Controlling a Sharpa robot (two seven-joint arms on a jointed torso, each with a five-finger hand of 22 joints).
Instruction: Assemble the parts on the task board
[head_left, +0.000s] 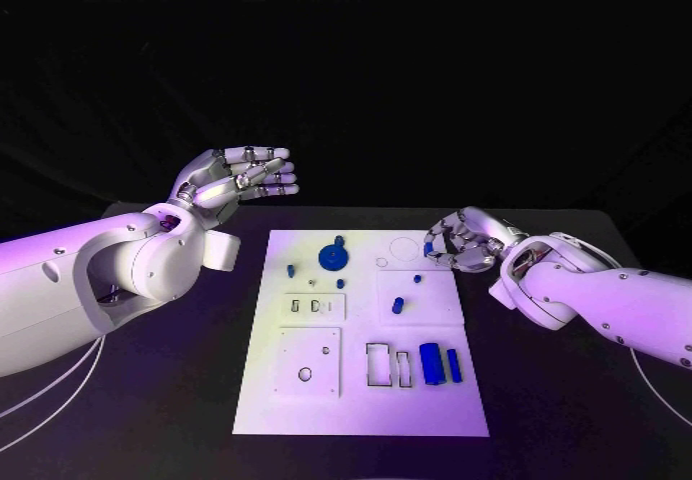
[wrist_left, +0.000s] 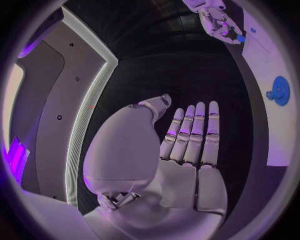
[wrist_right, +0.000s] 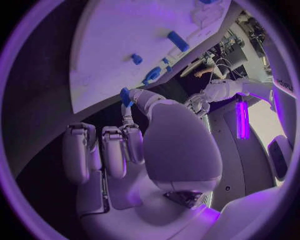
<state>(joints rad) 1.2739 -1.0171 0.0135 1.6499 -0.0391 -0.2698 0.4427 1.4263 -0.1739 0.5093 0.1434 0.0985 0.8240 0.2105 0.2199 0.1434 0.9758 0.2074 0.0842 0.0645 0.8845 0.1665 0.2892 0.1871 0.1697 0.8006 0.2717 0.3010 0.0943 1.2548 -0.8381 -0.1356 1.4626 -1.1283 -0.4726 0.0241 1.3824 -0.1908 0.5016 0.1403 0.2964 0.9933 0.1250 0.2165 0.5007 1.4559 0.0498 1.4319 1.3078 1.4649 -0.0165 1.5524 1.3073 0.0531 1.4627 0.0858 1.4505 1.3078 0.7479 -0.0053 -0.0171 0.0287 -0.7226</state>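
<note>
Silver and spread, your left hand (head_left: 238, 178) hangs in the air off the board's far-left corner, fingers straight and side by side with the thumb apart, holding nothing and touching nothing; in its wrist view the palm faces the black backdrop beyond the table (head_left: 173, 400). Moving right, the white board (head_left: 289, 415) lies in the middle with most parts on it: a blue disc (head_left: 333, 257) near the far edge, a few small blue pegs (head_left: 400, 304) in the middle rows, and two upright-looking blue cylinders (head_left: 440, 363) beside open slots (head_left: 379, 364) near the right front. Further right, your right hand (head_left: 464, 242) hovers over the board's far-right corner with its fingers curled in. Its wrist view shows a small blue piece (wrist_right: 125, 96) pinched between the thumb and a fingertip, clear of the board. So you are mid-carry on one part, I judge, with the left hand idle and the piece picked but not yet seated. Which hole it belongs in I cannot tell from here; the round outline (head_left: 405, 246) just beside the hand is one candidate. Your next move calls for lining the piece over its socket, keeping it square in the pinch, and lowering gently so it does not tip or catch the rim.
</note>
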